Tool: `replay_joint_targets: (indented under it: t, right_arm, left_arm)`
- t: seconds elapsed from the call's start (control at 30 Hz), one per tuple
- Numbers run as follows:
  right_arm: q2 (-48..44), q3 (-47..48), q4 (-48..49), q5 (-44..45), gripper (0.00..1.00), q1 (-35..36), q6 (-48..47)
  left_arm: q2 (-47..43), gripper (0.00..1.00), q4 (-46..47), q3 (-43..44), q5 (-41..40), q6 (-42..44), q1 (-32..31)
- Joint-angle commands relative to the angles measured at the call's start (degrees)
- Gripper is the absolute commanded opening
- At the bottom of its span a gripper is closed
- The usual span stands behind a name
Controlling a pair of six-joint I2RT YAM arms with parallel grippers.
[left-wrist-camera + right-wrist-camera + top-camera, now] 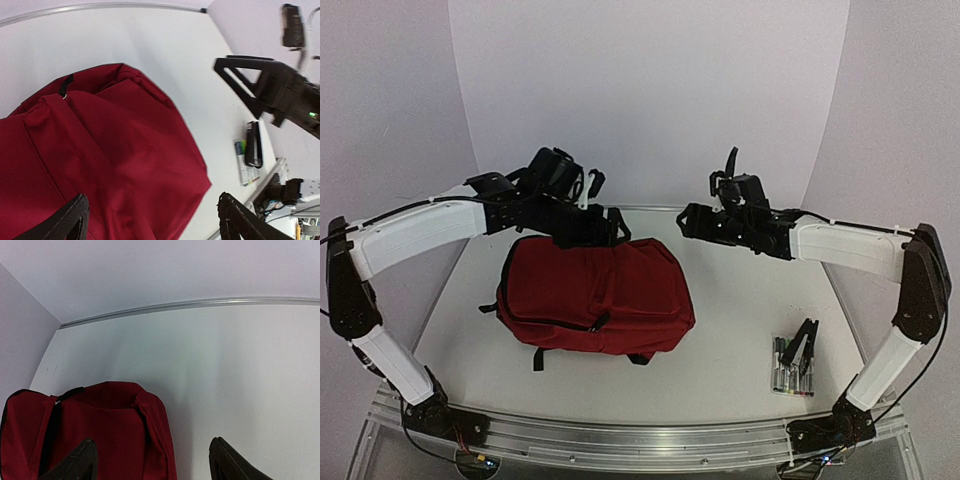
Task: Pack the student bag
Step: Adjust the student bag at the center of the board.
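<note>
The student bag (595,290) is a dark-red backpack lying flat on the white table, left of centre, with black straps at its edges. My left gripper (610,228) hovers over the bag's far edge. In the left wrist view its jaws stand wide open (152,212) above the red fabric (100,160), holding nothing. My right gripper (690,220) hangs just past the bag's far right corner. It is open too (152,450), with the bag (100,430) below its left finger and bare table under the right one.
A clear pack of coloured markers (788,365) with a black clip-like item (807,345) on it lies near the right arm's base. Both also show in the left wrist view as the markers (245,165). Pale walls enclose the table; a metal rail (640,440) runs along the near edge.
</note>
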Motion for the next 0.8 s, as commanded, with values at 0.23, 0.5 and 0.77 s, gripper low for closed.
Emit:
replay_joint_targets:
  t: [0.23, 0.5, 0.77]
  right_arm:
    - [-3.35, -3.55, 0.31, 1.85, 0.78, 0.05, 1.95]
    - [-4.10, -3.01, -0.67, 3.19, 0.78, 1.89, 2.42]
    - [-3.70, 1.34, -5.21, 9.58, 0.76, 10.90, 2.05]
  left_arm:
    - [10.04, 0.92, -17.73, 9.21, -16.62, 0.84, -2.00]
    - [4.17, 0.64, -14.06, 1.49, -19.57, -1.49, -1.84]
    - [0.46, 0.35, -11.10, -4.74, -17.62, -3.39, -0.92]
